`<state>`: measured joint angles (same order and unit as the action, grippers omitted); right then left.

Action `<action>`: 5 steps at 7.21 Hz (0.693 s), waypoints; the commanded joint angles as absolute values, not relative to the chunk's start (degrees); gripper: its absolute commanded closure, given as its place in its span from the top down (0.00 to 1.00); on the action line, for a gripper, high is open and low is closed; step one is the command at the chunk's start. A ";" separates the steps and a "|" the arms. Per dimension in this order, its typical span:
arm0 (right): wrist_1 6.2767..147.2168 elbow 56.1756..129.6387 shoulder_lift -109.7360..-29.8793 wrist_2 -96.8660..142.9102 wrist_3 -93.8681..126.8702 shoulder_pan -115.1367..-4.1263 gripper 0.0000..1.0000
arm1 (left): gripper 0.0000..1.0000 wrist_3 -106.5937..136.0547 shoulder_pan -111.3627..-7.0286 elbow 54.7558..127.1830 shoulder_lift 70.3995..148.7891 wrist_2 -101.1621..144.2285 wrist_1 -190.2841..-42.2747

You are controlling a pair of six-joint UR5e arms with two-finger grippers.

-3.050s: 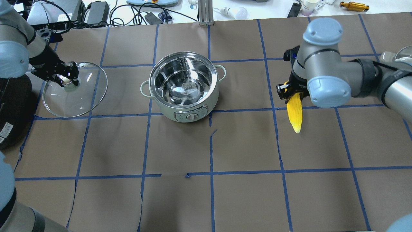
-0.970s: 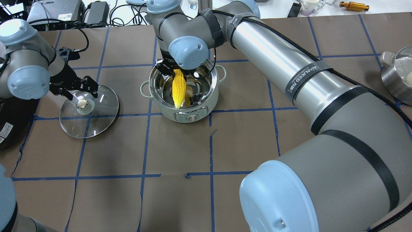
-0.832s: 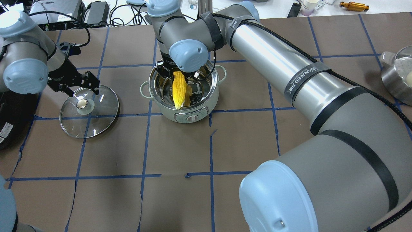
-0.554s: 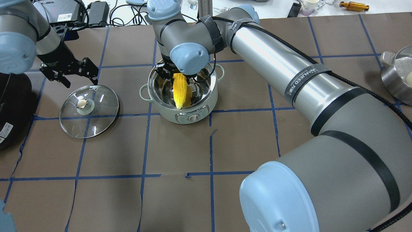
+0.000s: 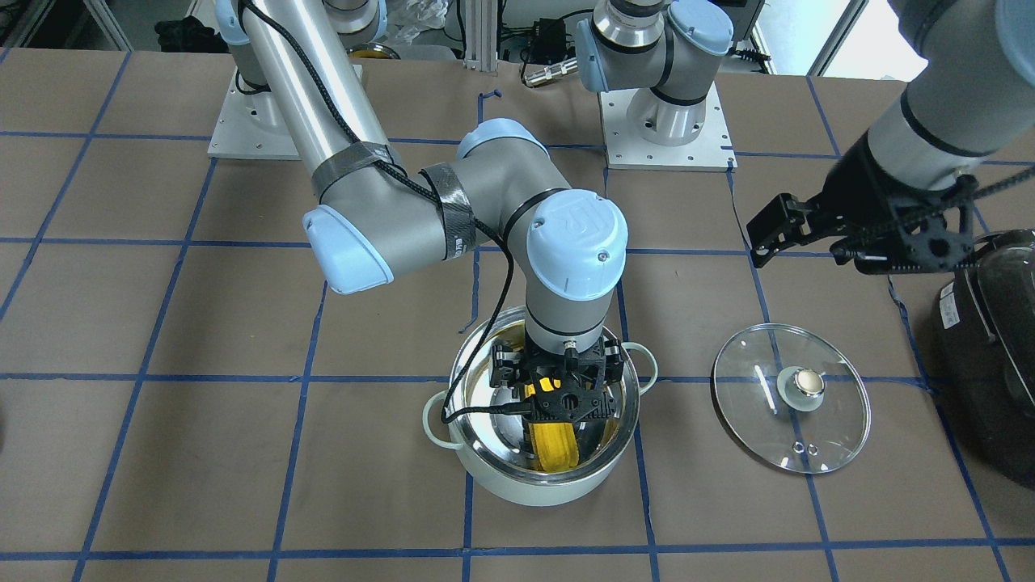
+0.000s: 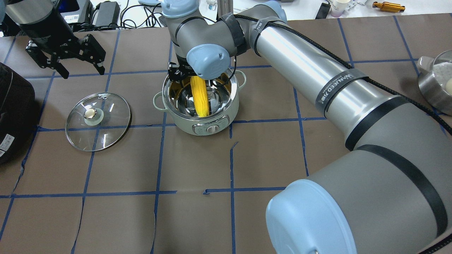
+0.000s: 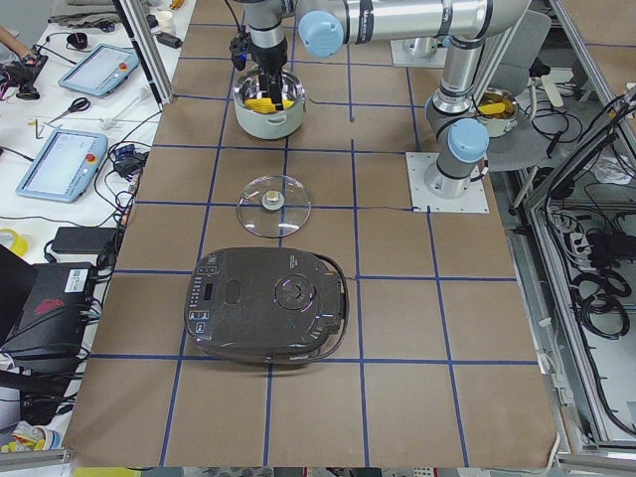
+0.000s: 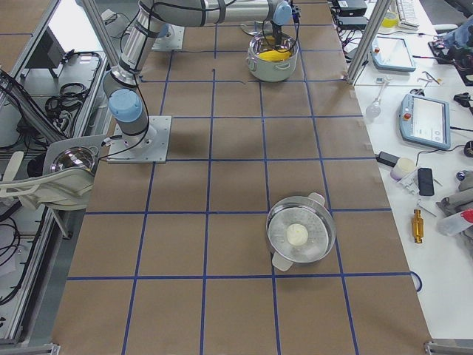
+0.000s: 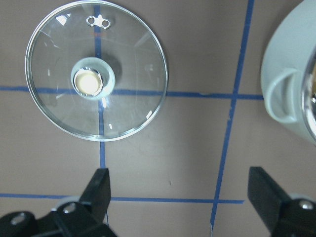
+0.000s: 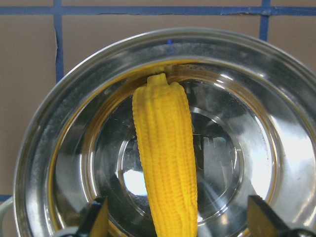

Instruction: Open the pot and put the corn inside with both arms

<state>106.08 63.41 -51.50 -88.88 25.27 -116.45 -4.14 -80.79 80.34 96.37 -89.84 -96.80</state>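
Note:
The pale mint-green pot [image 6: 212, 121] stands uncovered at mid-table. The yellow corn [image 6: 200, 98] lies inside it on the steel bottom, also in the right wrist view [image 10: 168, 163] and the front view [image 5: 555, 453]. My right gripper [image 10: 177, 217] hangs over the pot [image 5: 558, 400], fingers [image 10: 98, 217] wide apart and clear of the corn. The glass lid [image 6: 106, 130] lies flat on the table left of the pot, knob [image 9: 89, 81] up. My left gripper [image 6: 83, 70] is open and empty, raised beyond the lid [image 9: 182, 192].
A black rice cooker [image 6: 14, 102] sits at the table's left end, near the lid. A steel pan [image 8: 299, 237] holding a white ball stands far to the right. Cables and devices [image 6: 106, 10] line the far edge.
My right gripper carried the corn into the pot and opened; the corn now lies on the bottom. My left gripper set the lid down, let go, and has risen away toward the far left.

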 commanded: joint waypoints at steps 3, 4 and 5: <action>95.54 69.39 -64.74 -89.38 16.53 -104.27 1.00 | 1.00 1.93 -91.37 80.33 88.61 -89.73 -100.29; 95.62 75.61 -68.34 -89.21 15.13 -100.06 1.00 | 1.00 1.50 -93.49 80.85 90.07 -90.08 -98.72; 96.67 82.11 -74.47 -88.86 7.11 -95.41 1.00 | 1.00 -1.12 -93.34 82.86 90.09 -90.09 -91.13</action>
